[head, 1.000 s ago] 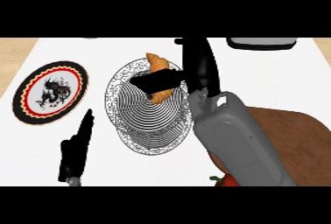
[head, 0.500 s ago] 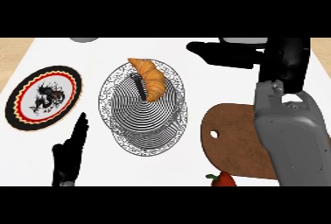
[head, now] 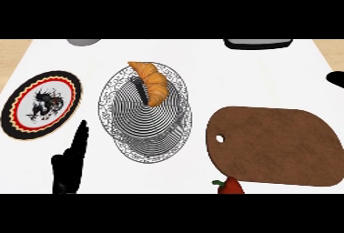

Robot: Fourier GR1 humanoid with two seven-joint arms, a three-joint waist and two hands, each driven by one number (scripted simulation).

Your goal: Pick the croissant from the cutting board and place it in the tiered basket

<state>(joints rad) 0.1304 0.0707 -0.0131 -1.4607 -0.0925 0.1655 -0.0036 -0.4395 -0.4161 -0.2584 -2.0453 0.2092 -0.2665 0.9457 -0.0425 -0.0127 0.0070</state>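
The golden croissant [head: 152,83] lies in the upper tier of the wire tiered basket [head: 149,136], at its far side, with nothing touching it. The brown cutting board [head: 275,145] lies bare to the basket's right. My left hand [head: 70,160] rests at the lower left beside the basket, open with fingers straight and pointing up. Of my right hand [head: 335,78] only a small black bit shows at the right edge, far from the basket.
A round plate [head: 40,104] with a red, black and dragon pattern lies left of the basket. A red pepper [head: 230,186] peeks in at the lower edge below the board. A grey object [head: 84,42] and a dark object [head: 259,43] sit at the far edge.
My right hand let go of the croissant in the basket's upper tier, and the arm drew away to the right, almost out of view. The left hand has stayed put.
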